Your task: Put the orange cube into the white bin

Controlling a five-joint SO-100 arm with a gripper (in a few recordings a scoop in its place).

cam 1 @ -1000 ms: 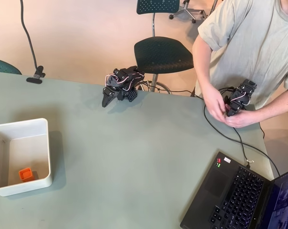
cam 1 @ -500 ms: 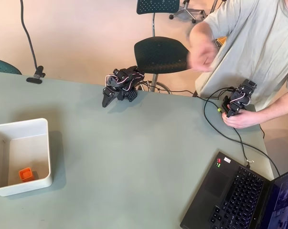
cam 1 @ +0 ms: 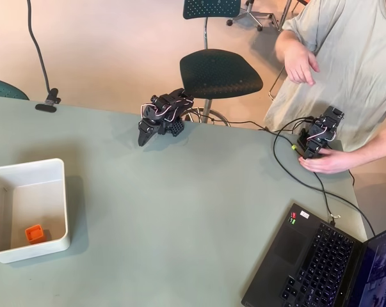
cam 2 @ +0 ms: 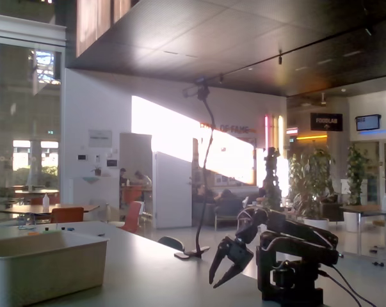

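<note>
The orange cube lies on the floor of the white bin, near its front wall, in the overhead view. In the fixed view the bin stands at the left and its wall hides the cube. The black arm sits folded at the table's far edge. My gripper points down at the table, far right of the bin. From the side, the gripper hangs just above the tabletop, its jaws a little apart with nothing between them.
An open laptop occupies the front right corner of the table. A black cable runs across the right side. A person stands behind the table's right end. A clamp with a gooseneck stands at the far left edge.
The person's hand has lifted off the table and moved up and away. The gripper has shifted very slightly. The cube and bin have not moved.
</note>
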